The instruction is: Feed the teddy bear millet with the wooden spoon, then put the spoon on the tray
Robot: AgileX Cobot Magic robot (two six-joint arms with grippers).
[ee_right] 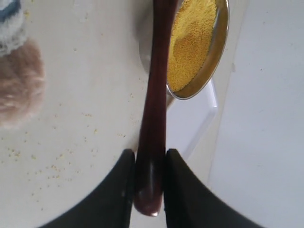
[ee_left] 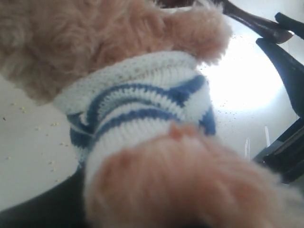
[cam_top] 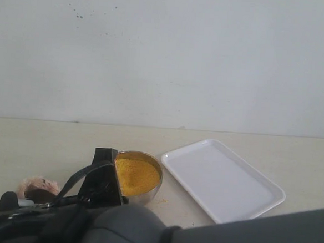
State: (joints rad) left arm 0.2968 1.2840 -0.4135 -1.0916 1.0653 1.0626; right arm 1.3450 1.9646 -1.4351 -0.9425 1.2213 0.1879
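right claw (ee_right: 149,159): pinched on the wooden spoon (ee_right: 154,95) handle, butt end poking out behind the fingers
spoon axis: straight out ahead of the claw, running beside the steel bowl (ee_right: 217,57) rim; tip out of frame, load can't be told
millet (ee_right: 190,47): ahead of the claw, just to one side of the handle, mounded in the bowl
teddy bear (ee_right: 19,85): ahead too, on the handle's other side, apart from it
tray (cam_top: 224,181): beyond the bowl, away from the bear side
left claw: jaws hidden, bear fills its camera, grip can't be told
nearer arm: right, it has the spoon
next, likely: draw tip back from bear
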